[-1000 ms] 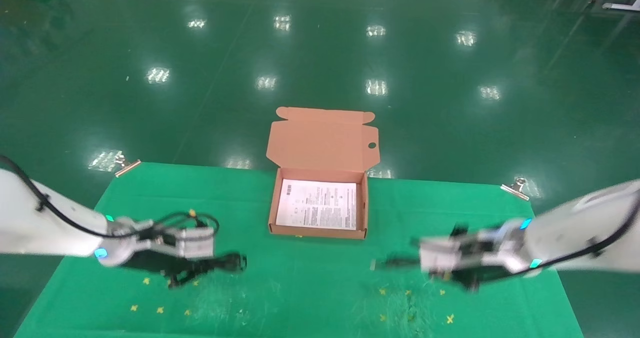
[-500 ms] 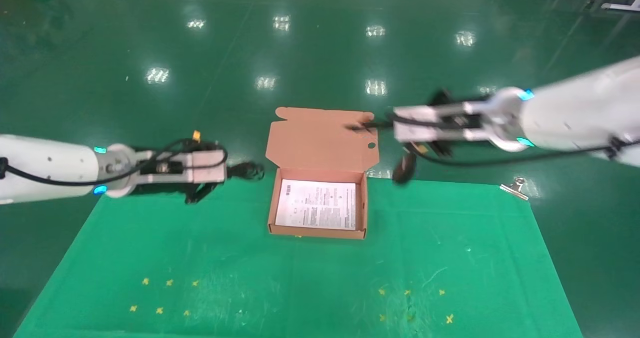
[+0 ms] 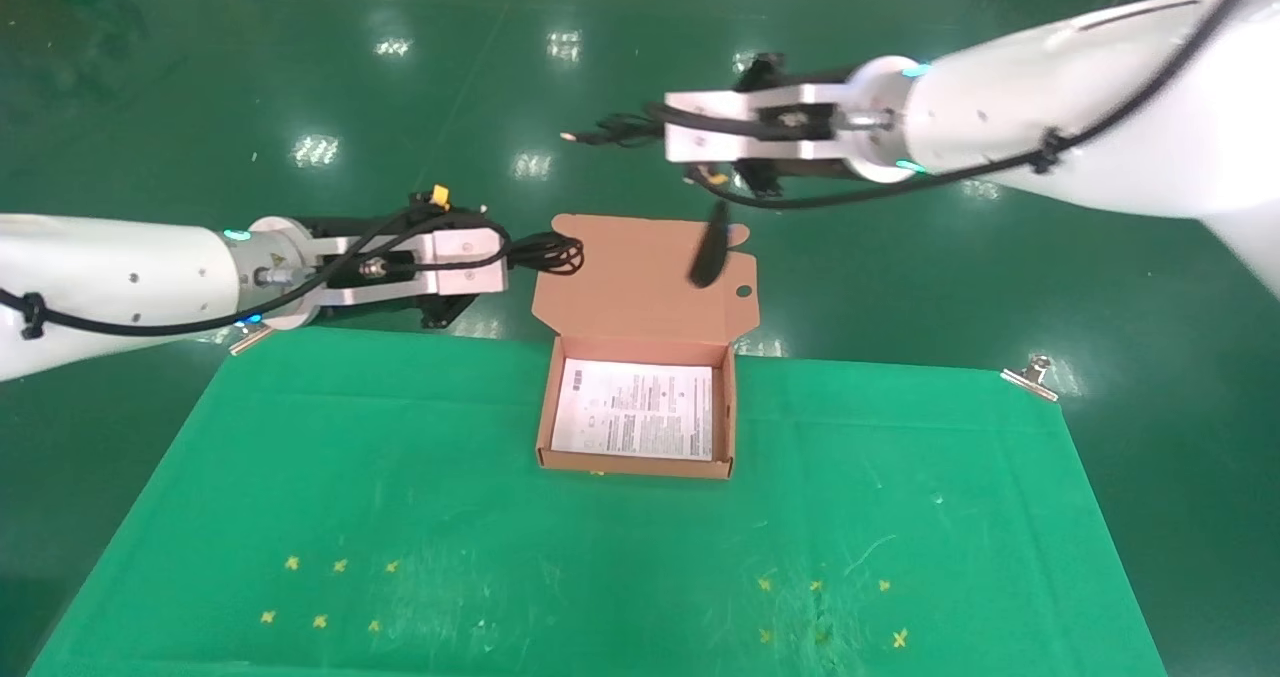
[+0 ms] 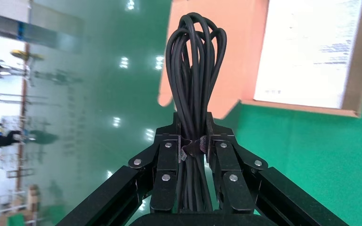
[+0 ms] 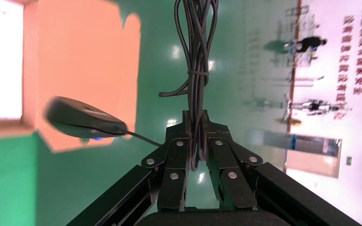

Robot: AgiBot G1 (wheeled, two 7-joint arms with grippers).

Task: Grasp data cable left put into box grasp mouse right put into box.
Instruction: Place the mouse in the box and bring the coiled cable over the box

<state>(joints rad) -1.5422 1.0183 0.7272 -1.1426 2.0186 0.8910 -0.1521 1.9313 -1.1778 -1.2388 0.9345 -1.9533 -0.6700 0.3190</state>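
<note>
The left tool (image 3: 515, 255) is clamped on the data cable (image 3: 548, 254), gripping the coiled bundle near its middle; the wrist view shows the loops (image 4: 195, 70) standing straight out past the fingers (image 4: 169, 162), so the bundle's long axis runs in line with the tool. This tool hangs in the air just left of the raised lid (image 3: 645, 277) of the box (image 3: 560, 402), off the far edge of the bench (image 3: 400, 477). The right tool (image 3: 650, 129) is closed on the bundled cord (image 5: 197, 70) of the mouse (image 3: 710, 242), not on its body; the mouse (image 5: 85, 123) dangles below on a short length of cord, in front of the lid and above its right half. The open tray, with a white printed sheet (image 3: 635, 409) on its bottom, holds neither item. Both loads lie beyond the tray, over the lid side, so each must travel back toward the robot and down. The left tool sits lower and appears nearer the tray; the mouse hangs higher and, judging by its blur, may be swinging, so settling it before lowering looks advisable.
</note>
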